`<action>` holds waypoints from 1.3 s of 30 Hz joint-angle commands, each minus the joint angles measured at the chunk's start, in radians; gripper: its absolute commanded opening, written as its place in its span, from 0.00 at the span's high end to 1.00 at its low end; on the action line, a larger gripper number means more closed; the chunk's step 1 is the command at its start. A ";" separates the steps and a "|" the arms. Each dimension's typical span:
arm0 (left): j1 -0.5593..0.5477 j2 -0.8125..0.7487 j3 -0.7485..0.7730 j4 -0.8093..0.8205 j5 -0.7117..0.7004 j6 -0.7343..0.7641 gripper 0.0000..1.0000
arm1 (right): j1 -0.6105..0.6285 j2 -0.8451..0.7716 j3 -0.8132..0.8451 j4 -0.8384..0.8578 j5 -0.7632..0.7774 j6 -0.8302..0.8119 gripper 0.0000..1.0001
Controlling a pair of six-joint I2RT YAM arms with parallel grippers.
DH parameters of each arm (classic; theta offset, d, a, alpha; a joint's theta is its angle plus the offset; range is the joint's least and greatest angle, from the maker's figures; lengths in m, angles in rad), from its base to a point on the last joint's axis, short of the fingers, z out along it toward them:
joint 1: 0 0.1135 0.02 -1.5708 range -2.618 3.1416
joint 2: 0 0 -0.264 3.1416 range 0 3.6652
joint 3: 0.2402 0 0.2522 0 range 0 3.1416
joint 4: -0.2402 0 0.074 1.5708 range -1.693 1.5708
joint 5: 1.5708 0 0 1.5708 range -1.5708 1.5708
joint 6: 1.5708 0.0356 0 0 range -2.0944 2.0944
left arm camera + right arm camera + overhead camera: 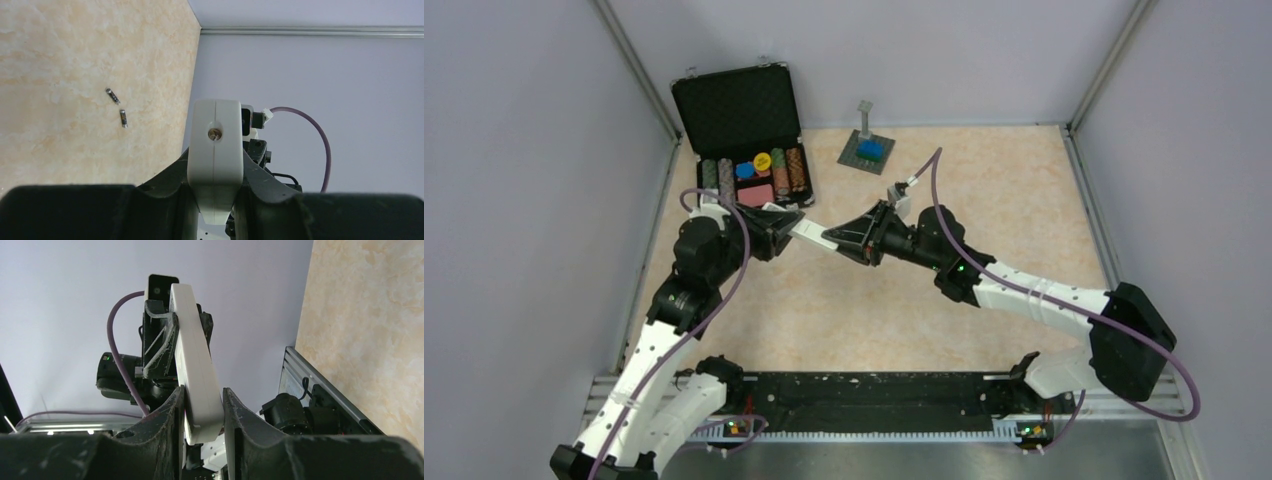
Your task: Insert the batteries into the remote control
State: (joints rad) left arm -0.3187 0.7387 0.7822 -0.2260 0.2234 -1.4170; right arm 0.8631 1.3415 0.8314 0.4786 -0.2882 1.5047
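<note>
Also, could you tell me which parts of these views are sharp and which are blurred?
Top view: evenly lit, sharp throughout, remote clear. Left wrist view: batteries crisp on the table, left fingers a dark blur at the bottom. Right wrist view: remote sharp, right fingers softer near the lens.

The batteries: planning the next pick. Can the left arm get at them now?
Probably not yet. The left pincer is shut on the remote control, whose other end sits in the right pincer. The batteries lie bare on the table, so the way is free once it lets go.
</note>
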 commanded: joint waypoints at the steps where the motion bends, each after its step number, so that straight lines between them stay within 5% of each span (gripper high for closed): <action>1: 0.020 -0.043 0.033 0.131 -0.119 -0.046 1.00 | -0.006 -0.025 -0.039 -0.121 -0.052 -0.065 1.00; 26: 0.043 0.035 0.052 0.168 -0.030 0.011 1.00 | -0.058 -0.091 -0.071 -0.019 -0.191 -0.187 1.00; 34: 0.042 0.050 0.004 0.262 0.044 -0.062 1.00 | -0.056 -0.006 0.026 0.065 -0.189 -0.105 0.38; 39: 0.043 0.035 -0.003 0.252 0.046 -0.052 1.00 | -0.055 0.053 0.061 0.174 -0.195 -0.039 0.29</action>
State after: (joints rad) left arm -0.2768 0.7940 0.7780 -0.0635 0.2729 -1.4555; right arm 0.8135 1.3598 0.8299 0.5434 -0.4595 1.4200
